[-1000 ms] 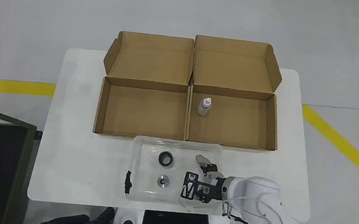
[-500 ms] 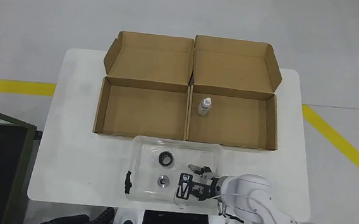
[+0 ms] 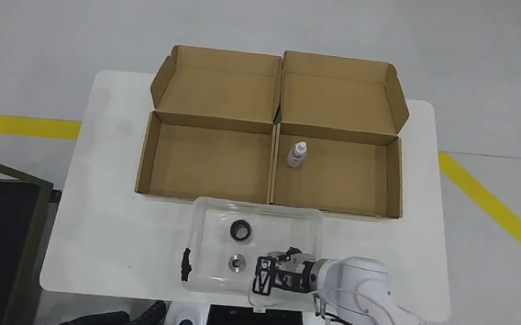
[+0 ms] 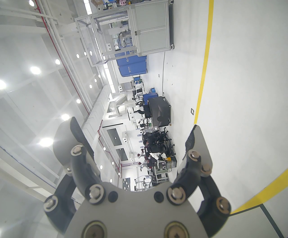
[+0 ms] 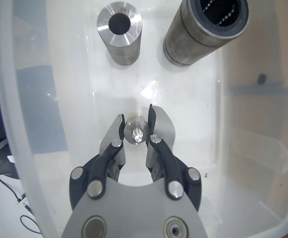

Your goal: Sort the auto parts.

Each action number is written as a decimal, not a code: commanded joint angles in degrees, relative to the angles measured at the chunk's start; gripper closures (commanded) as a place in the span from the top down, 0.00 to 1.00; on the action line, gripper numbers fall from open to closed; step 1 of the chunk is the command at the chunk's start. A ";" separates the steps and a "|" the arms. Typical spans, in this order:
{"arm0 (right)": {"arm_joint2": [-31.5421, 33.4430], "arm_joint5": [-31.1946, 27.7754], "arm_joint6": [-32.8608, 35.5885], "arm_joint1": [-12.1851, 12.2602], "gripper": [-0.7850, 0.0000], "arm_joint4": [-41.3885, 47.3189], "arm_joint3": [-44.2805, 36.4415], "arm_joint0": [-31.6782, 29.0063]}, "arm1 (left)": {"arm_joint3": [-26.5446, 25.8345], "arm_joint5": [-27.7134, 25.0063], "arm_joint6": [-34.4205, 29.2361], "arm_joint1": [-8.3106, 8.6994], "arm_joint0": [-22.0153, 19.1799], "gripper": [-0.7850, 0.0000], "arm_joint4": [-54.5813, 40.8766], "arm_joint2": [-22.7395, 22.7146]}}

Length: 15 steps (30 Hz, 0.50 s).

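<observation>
Stud now clamped in right pincer.

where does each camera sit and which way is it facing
Top view: above the arms, looking straight down at the table and clear bin; the right gripper sits inside the bin.
Left wrist view: on the left wrist, facing out across the hall floor; the open left gripper shows.
Right wrist view: on the right wrist, looking down into the bin; its gripper is shut on a small metal part.
Shared: top and right wrist views both show the bin, smaller cylinder and larger cylinder.
</observation>
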 commanded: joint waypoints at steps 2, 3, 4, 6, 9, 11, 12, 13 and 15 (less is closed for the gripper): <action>0.47 0.39 -1.19 0.11 0.00 0.74 -0.69 -0.08 | 0.00 0.00 0.00 0.00 0.00 1.00 0.00 0.00; 0.80 0.56 -1.75 0.16 0.00 1.07 -1.00 -0.09 | 0.00 0.00 0.00 0.00 0.00 1.00 0.00 0.00; 1.18 0.75 -2.38 0.22 0.00 1.53 -1.29 -0.17 | 0.00 0.00 0.00 0.00 0.00 1.00 0.00 0.00; 2.08 1.12 -3.68 0.36 0.00 2.61 -1.84 -0.45 | 0.00 0.00 0.00 0.00 0.00 1.00 0.00 0.00; 3.65 1.33 -6.00 0.60 0.00 4.65 -2.38 -0.99 | 0.00 0.00 0.00 0.00 0.00 1.00 0.00 0.00; 4.77 1.59 -7.81 0.75 0.00 6.11 -2.45 -1.30 | 0.00 0.00 0.00 0.00 0.00 1.00 0.00 0.00; 5.29 1.53 -8.69 0.83 0.00 6.83 -2.43 -1.44 | 0.00 0.00 0.00 0.00 0.00 1.00 0.00 0.00; 5.79 1.47 -9.61 0.91 0.00 7.69 -2.39 -1.61 | 0.00 0.00 0.00 0.00 0.00 1.00 0.00 0.00; 6.88 1.55 -11.68 1.04 0.00 9.39 -2.44 -1.90 | 0.00 0.00 0.00 0.00 0.00 1.00 0.00 0.00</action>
